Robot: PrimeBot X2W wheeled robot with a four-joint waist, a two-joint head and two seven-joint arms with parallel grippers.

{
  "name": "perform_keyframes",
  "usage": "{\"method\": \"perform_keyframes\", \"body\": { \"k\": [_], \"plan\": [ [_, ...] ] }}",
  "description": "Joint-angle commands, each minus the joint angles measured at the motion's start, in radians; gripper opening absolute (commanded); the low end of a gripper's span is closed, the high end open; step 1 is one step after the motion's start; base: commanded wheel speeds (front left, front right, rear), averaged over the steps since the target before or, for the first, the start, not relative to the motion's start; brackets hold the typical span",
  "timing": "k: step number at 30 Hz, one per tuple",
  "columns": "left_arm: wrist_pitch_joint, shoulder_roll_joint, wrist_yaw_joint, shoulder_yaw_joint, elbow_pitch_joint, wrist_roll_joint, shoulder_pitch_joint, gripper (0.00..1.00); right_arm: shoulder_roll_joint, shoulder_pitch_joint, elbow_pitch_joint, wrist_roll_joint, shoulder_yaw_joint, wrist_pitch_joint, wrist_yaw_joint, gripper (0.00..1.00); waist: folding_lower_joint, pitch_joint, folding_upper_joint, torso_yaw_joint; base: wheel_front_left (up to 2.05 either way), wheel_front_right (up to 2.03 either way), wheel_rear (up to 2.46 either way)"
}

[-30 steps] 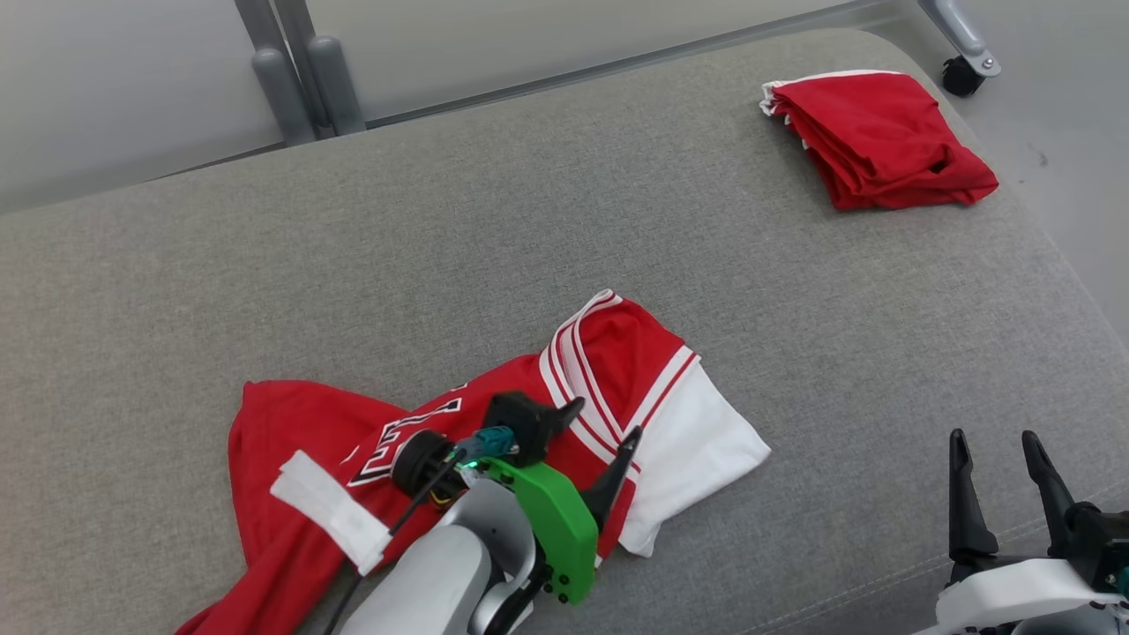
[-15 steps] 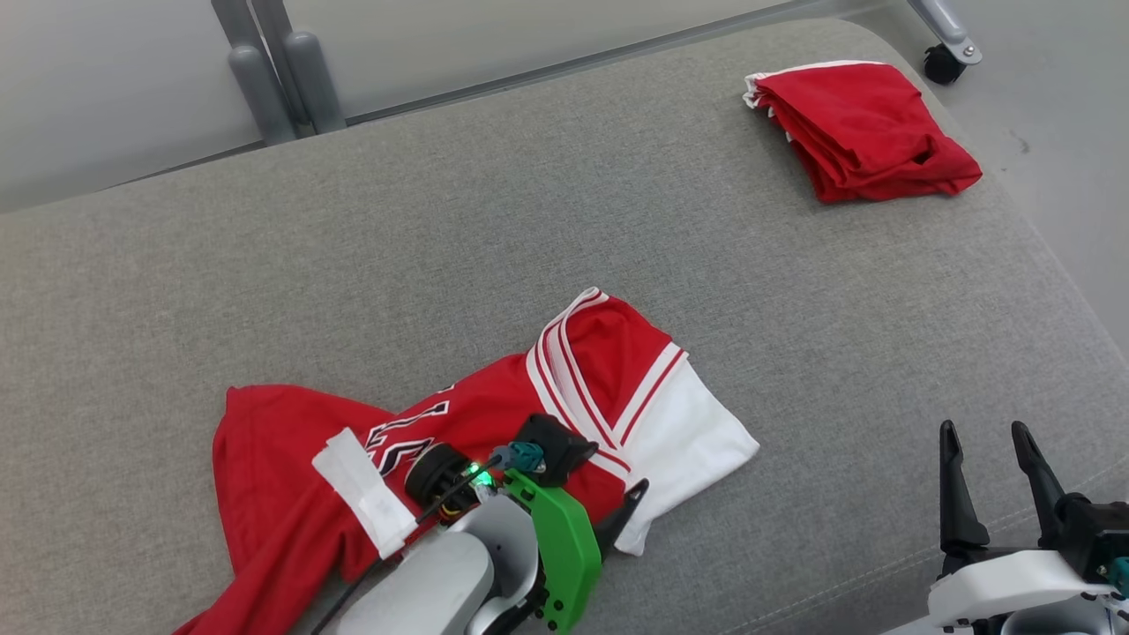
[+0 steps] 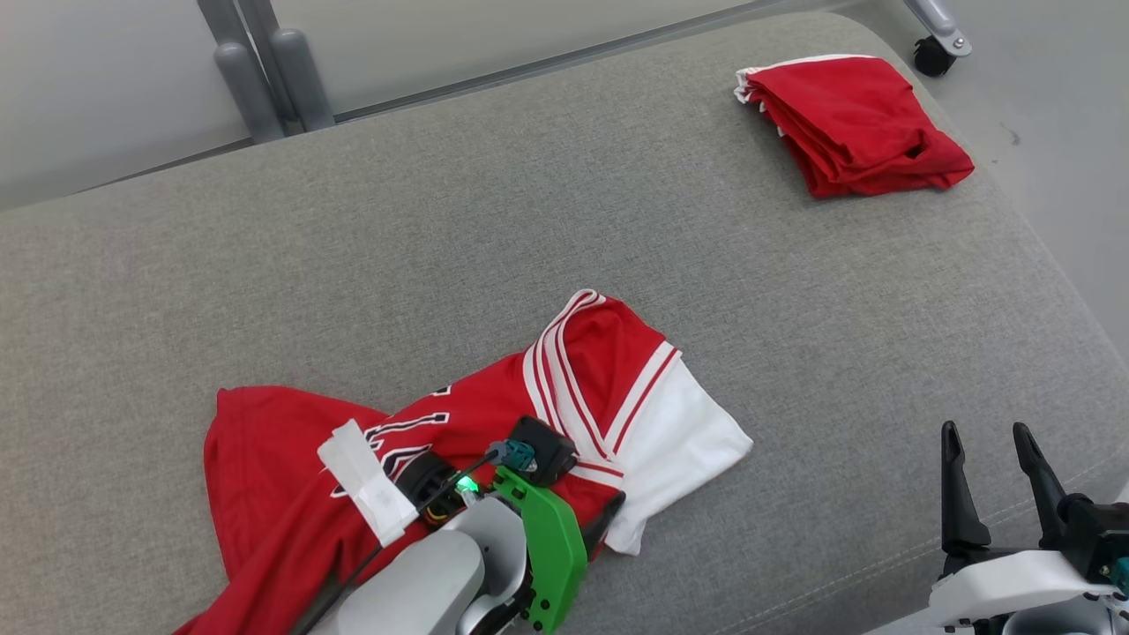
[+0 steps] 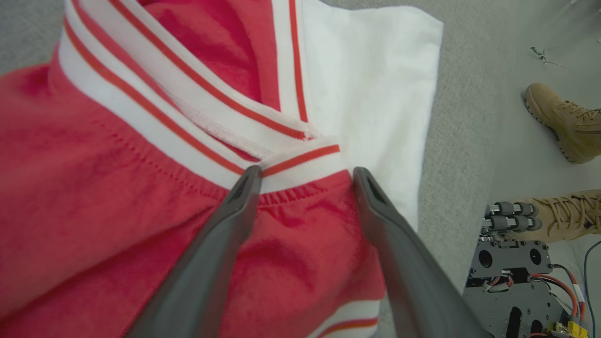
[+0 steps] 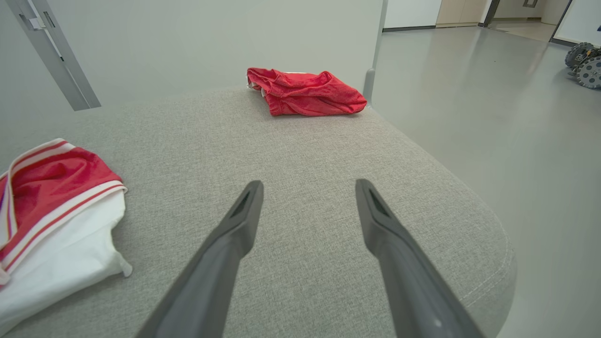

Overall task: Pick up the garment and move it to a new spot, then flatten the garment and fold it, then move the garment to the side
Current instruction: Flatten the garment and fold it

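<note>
From my seat, the garment (image 3: 265,441) lies rumpled on the near left-of-centre part of the grey woven cushion (image 3: 459,220). It is a soft red knit jersey with black-and-white lettering, and its far end is bunched. I have the left gripper (image 4: 305,176) down over it. The fingers are spread fairly wide with nothing pinched yet, and the tips straddle the ribbed red-and-white trim (image 4: 155,108) where it crosses itself. I judge that thick band the firmest bite for the lift. Just right of the trim a smooth white panel (image 3: 688,432) fans flat onto the cushion. Further right the right gripper (image 3: 985,432) hovers off the cushion's front edge, parted and empty, parked clear until flattening needs two hands. At the far right corner sits a folded red garment (image 3: 851,123), well apart.
</note>
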Motion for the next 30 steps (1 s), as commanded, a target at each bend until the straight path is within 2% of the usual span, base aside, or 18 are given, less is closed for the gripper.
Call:
{"method": "perform_keyframes", "body": {
  "k": [1,3,4,10,17,22,26,30],
  "plan": [
    [0.004,0.011,-0.003,-0.014,0.023,-0.005,-0.001,0.99,-0.002,-0.001,0.000,0.005,-0.002,-0.003,-0.001,1.00,0.0000,0.002,-0.0001,0.002,0.00,0.00,0.00],
    [-0.007,0.009,-0.003,-0.014,0.039,-0.013,-0.002,0.29,-0.002,-0.001,0.000,0.007,-0.002,-0.003,-0.001,1.00,0.0000,0.004,-0.0001,0.004,0.00,0.00,0.00],
    [-0.014,0.008,-0.003,-0.014,0.046,-0.014,-0.004,0.00,-0.002,-0.002,0.001,0.007,-0.002,-0.003,-0.001,1.00,0.0000,0.004,-0.0001,0.005,0.00,0.00,0.00],
    [-0.069,-0.005,-0.003,0.006,0.038,-0.074,-0.004,0.00,-0.002,0.004,0.001,-0.001,-0.012,-0.003,-0.001,1.00,0.0000,-0.002,-0.0001,0.021,0.00,0.00,0.00],
    [-0.154,-0.022,0.001,0.111,-0.034,-0.183,-0.024,0.00,-0.002,0.008,0.001,-0.016,-0.021,-0.003,-0.001,1.00,0.0000,-0.016,-0.0001,0.052,0.00,0.00,0.00],
    [-0.180,-0.039,0.010,0.145,-0.103,-0.219,-0.024,0.00,-0.002,0.010,0.000,-0.025,-0.018,-0.003,-0.001,1.00,0.0000,-0.024,-0.0001,0.069,0.00,0.00,0.00],
    [-0.249,-0.045,0.076,0.170,-0.093,-0.191,-0.041,0.00,-0.001,-0.008,-0.002,-0.031,-0.011,-0.003,-0.001,1.00,0.0000,-0.013,-0.0001,0.075,0.00,0.00,0.00],
    [-0.326,-0.052,0.142,0.197,-0.023,-0.155,-0.080,0.00,-0.002,-0.031,-0.004,-0.031,0.005,-0.003,-0.001,1.00,0.0000,0.003,-0.0001,0.071,0.00,0.00,0.00]
  ]
}}
